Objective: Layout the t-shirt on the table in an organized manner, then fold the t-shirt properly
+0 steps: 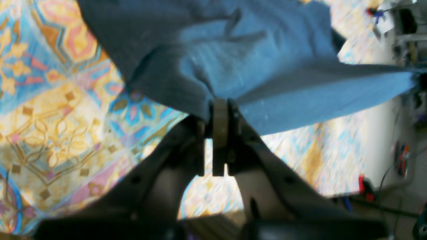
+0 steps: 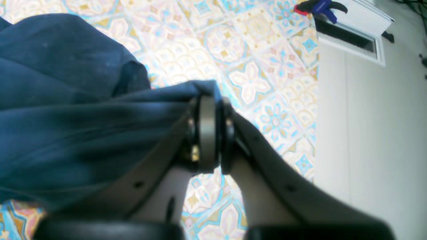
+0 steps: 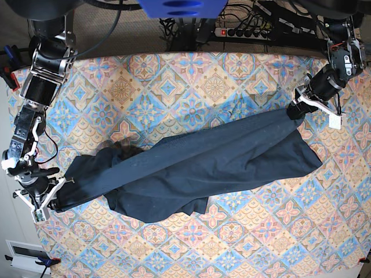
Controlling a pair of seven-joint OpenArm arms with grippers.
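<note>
The dark navy t-shirt (image 3: 197, 159) is stretched in a long band across the tile-patterned table (image 3: 191, 81), sagging and bunched in the middle. My left gripper (image 3: 293, 110), at the right in the base view, is shut on one end of the shirt; the left wrist view shows its jaws (image 1: 220, 103) pinching the fabric (image 1: 253, 63). My right gripper (image 3: 55, 200), at the left in the base view, is shut on the other end; the right wrist view shows its jaws (image 2: 208, 100) clamped on the cloth (image 2: 73, 110).
The table's left edge lies close to my right gripper, with a white box (image 2: 353, 23) and a blue clamp (image 2: 320, 6) beyond it. Cables and a power strip (image 3: 249, 32) run along the far edge. Patterned cloth shows around the shirt on all sides.
</note>
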